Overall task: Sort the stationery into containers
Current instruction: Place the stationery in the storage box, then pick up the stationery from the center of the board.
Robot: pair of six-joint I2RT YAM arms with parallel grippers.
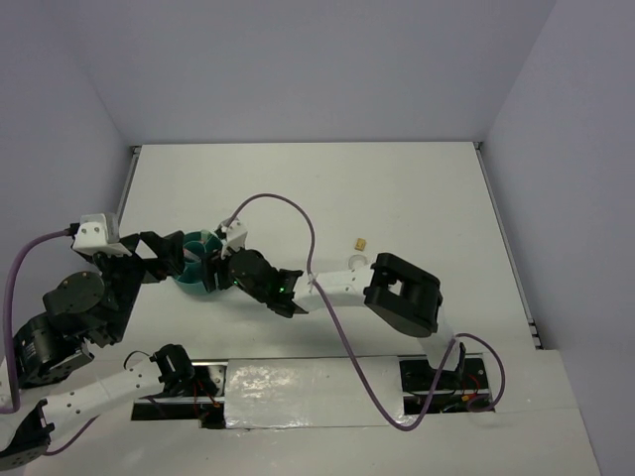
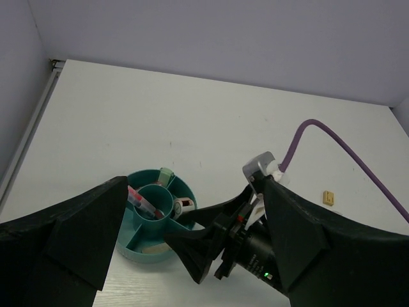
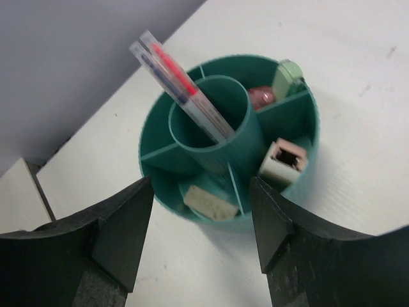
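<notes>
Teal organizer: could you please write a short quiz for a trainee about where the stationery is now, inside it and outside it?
1. True or false: the two pens stand in the centre tube of the teal organizer.
2. Where is the tan nub?
A. In the centre tube
B. On the table, apart from the organizer
C. In an outer compartment
3. In the right wrist view, which item lies in the outer compartment nearest the camera?

Key
1. True
2. B
3. The grey block
</notes>
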